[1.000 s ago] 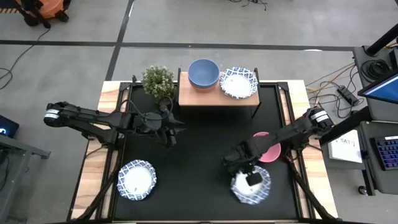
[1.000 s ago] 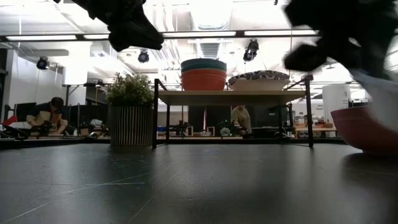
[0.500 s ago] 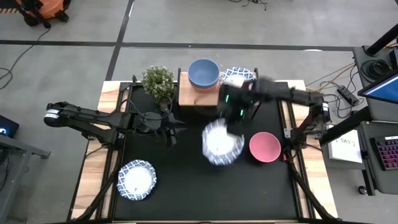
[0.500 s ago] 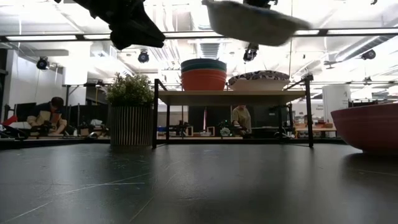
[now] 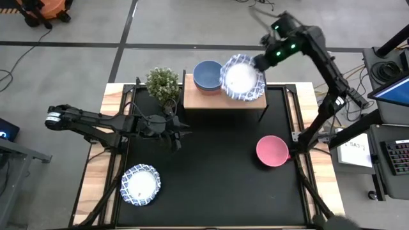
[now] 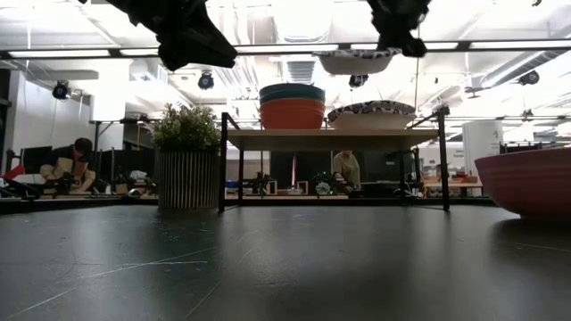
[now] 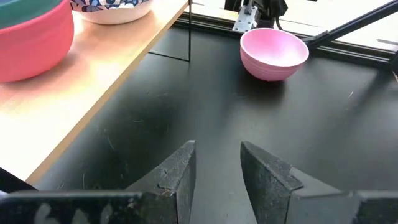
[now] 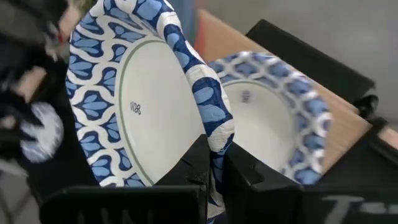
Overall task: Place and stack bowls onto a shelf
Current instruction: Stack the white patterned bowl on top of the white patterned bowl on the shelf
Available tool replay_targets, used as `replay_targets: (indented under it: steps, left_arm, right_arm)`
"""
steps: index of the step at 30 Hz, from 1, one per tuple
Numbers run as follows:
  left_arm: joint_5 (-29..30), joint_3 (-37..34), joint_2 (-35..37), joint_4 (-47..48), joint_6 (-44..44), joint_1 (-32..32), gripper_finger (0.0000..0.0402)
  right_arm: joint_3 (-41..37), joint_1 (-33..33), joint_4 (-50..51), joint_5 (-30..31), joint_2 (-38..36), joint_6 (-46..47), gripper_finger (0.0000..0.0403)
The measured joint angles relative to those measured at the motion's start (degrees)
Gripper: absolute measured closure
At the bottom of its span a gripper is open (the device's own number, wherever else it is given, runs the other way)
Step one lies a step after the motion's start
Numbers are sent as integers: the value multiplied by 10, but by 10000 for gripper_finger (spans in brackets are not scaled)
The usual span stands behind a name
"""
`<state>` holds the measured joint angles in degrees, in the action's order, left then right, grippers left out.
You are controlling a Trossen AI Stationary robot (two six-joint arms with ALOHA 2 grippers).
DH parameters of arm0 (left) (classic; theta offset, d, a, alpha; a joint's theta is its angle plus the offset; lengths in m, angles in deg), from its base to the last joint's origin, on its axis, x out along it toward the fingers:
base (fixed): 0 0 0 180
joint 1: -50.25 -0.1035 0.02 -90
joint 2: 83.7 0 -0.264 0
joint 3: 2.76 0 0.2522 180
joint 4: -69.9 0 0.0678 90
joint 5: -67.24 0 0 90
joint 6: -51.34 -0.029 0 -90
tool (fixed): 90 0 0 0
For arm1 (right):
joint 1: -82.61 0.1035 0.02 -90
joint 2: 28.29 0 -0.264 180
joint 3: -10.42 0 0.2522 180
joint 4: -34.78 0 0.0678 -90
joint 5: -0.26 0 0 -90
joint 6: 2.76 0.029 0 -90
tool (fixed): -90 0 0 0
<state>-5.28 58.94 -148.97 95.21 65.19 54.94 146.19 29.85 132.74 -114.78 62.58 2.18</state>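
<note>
patterned bowl (image 8: pixel 149 106) | rim pinched in right gripper (image 8: pixel 214 163); above shelf (image 5: pixel 220 100)

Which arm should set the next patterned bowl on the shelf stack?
Right. The right gripper already pinches a patterned bowl by its rim, held above the patterned bowl on the shelf. The left gripper is open and empty, high over the mat in front of the shelf.
</note>
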Motion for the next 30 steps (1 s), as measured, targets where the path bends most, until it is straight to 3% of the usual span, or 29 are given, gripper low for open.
replay_targets:
  steps: [8,19,30]
  left_arm:
    - [0,0,0,0,-2,0,293]
    - [0,0,0,0,-2,0,293]
    - [0,0,0,0,-6,0,293]
  right_arm:
    - [-7,-94,14,-24,36,-45,390]
    - [-7,-99,6,-23,76,-68,388]
    - [-7,-99,5,-21,89,-64,334]
